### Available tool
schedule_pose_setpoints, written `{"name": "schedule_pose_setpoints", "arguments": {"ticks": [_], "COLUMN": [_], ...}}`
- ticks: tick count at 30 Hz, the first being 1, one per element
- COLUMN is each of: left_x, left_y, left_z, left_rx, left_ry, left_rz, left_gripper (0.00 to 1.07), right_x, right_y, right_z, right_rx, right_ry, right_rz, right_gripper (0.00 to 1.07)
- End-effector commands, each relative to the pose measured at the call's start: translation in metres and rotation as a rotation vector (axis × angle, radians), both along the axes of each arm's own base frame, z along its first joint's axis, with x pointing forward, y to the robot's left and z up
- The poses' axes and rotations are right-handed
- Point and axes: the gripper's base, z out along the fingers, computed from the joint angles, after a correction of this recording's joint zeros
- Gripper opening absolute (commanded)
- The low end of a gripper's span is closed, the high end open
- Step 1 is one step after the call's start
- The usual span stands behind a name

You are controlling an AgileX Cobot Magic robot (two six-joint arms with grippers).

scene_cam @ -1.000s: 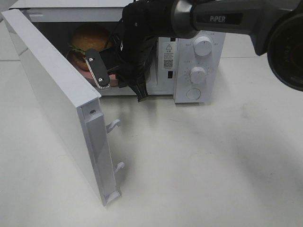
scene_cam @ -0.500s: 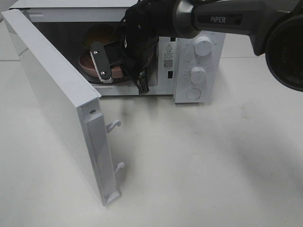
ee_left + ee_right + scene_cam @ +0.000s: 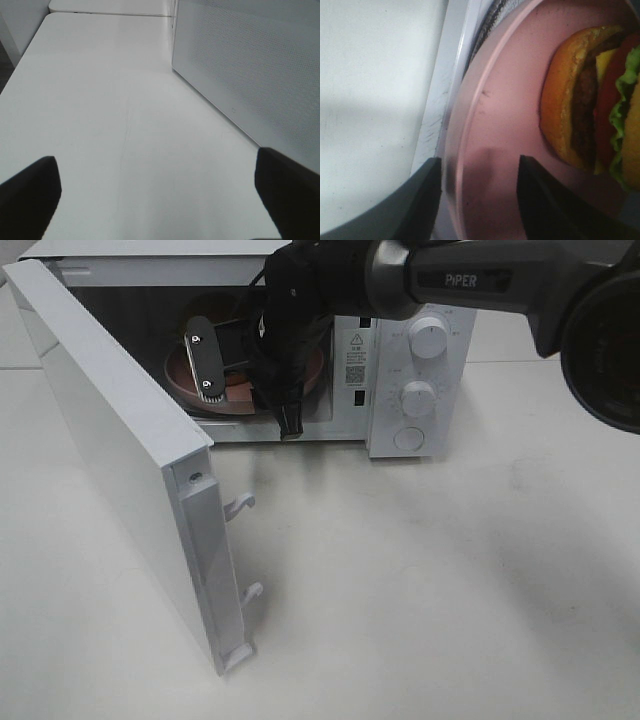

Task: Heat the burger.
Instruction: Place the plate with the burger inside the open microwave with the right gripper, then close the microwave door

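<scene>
The burger (image 3: 590,100) sits on its pink plate (image 3: 495,100) inside the open microwave (image 3: 450,410), loading nearly done by my reckoning. My right jaws stand apart astride the plate's rim, gripping nothing I can see; my left jaws gape empty above the bench (image 3: 100,100). Remaining: withdraw, shut the door (image 3: 110,440), set the dials (image 3: 428,340).

White microwave (image 3: 440,430), pink plate (image 3: 490,125), burger (image 3: 570,100) golden-brown with green, yellow, perhaps red layers, black arm (image 3: 470,280).
</scene>
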Motion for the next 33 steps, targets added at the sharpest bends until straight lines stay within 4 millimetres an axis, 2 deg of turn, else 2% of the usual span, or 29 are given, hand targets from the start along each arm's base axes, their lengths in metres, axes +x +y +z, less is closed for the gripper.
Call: {"name": "schedule_pose_setpoints", "arguments": {"ticks": [1,8,10,13,18,21,23,27,33], "left_x": [-0.002,-0.002,-0.002,-0.002,-0.002,-0.002,-0.002,-0.002,-0.002], "left_y": [0.000,0.000,0.000,0.000,0.000,0.000,0.000,0.000,0.000], "left_z": [0.001,0.001,0.001,0.001,0.001,0.001,0.001,0.001,0.001], "left_rx": [-0.004,-0.004,0.002,0.002,0.002,0.002,0.003,0.004,0.004], "left_ry": [-0.028,-0.028,-0.028,-0.028,-0.028,-0.028,-0.028,-0.028,-0.028], "left_rz": [0.006,0.006,0.003,0.003,0.003,0.003,0.002,0.002,0.000], "left_gripper": [0.97,0.96,0.90,0.83,0.76,0.75,0.72,0.69,0.57], "right_x": [-0.003,-0.012,-0.022,-0.030,-0.043,-0.045,-0.054,-0.059,-0.068], "right_y": [0.004,0.001,-0.007,-0.013,-0.023,-0.025,-0.032,-0.037,-0.053], "right_z": [0.006,0.014,0.011,0.011,0.015,0.014,0.020,0.027,0.038], "right_rx": [0.040,0.093,0.094,0.105,0.109,0.106,0.122,0.134,0.129], "right_ry": [0.012,0.035,0.037,0.024,0.018,0.022,0.020,0.006,-0.004], "right_rz": [-0.013,-0.045,-0.044,-0.041,-0.040,-0.040,-0.057,-0.062,-0.096], "right_gripper": [0.51,0.62,0.69,0.71,0.72,0.72,0.74,0.76,0.76]}}
